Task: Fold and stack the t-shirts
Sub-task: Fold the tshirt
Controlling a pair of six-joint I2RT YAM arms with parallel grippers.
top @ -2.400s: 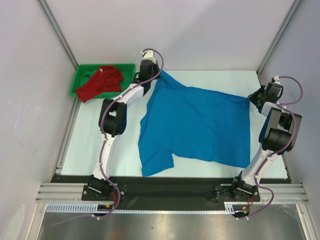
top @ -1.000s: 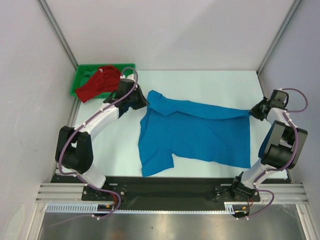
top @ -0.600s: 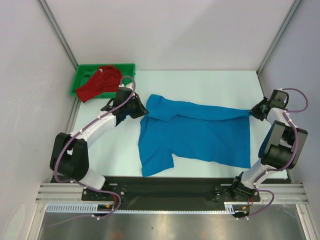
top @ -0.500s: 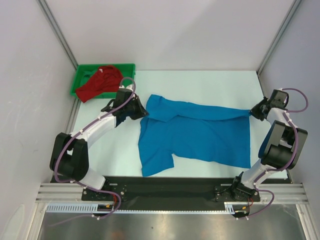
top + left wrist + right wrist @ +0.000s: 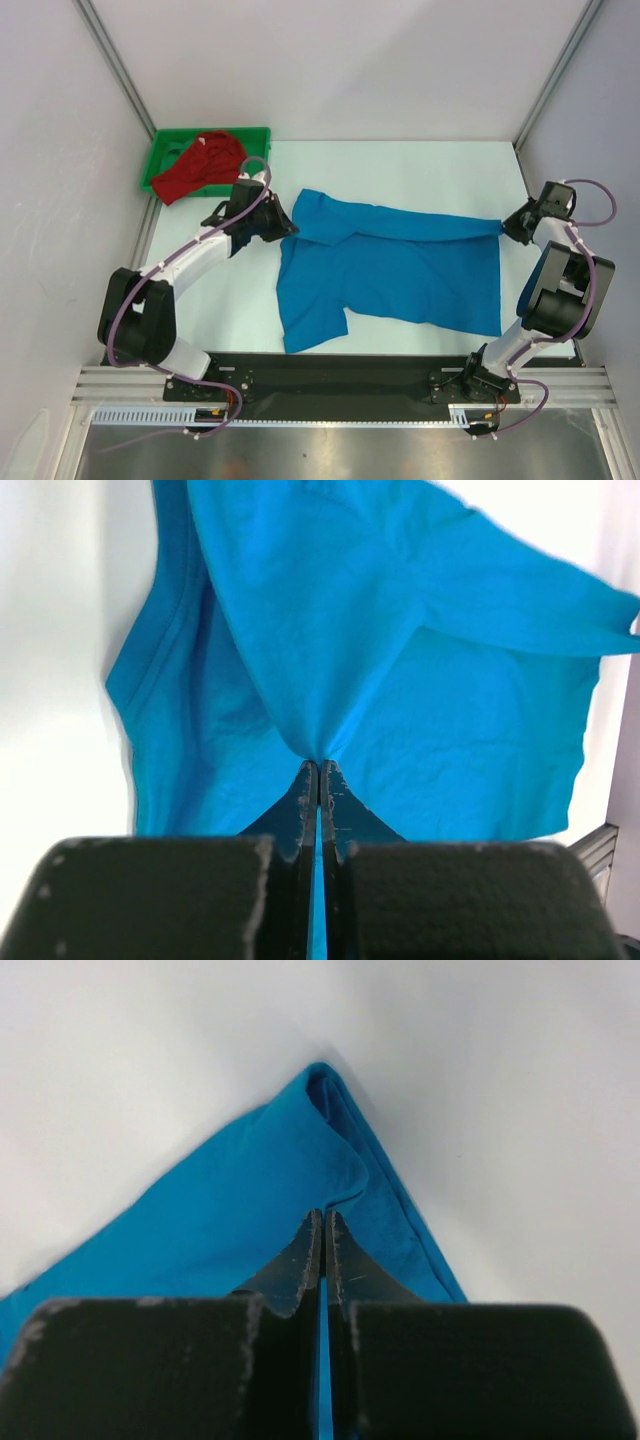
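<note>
Looking from above, the blue shirt (image 5: 400,270) lies spread on the table (image 5: 420,165), its far edge doubled over toward the near side. The left gripper (image 5: 287,222) is at the left end of that fold and the right gripper (image 5: 503,226) at the right end. Holding both ends at once looks meant to keep the fold line straight across the cloth. The red shirt (image 5: 200,165) sits crumpled in the tray (image 5: 255,132) at the far left corner (unfolded, by the look of it), well apart from the blue one.

In the left wrist view the jaws are pressed together on a pinch of blue cloth, which fans out taut from the tips.

In the right wrist view the jaws are likewise clamped on the blue shirt, at a doubled-over corner whose rolled hem lies just beyond the tips.
</note>
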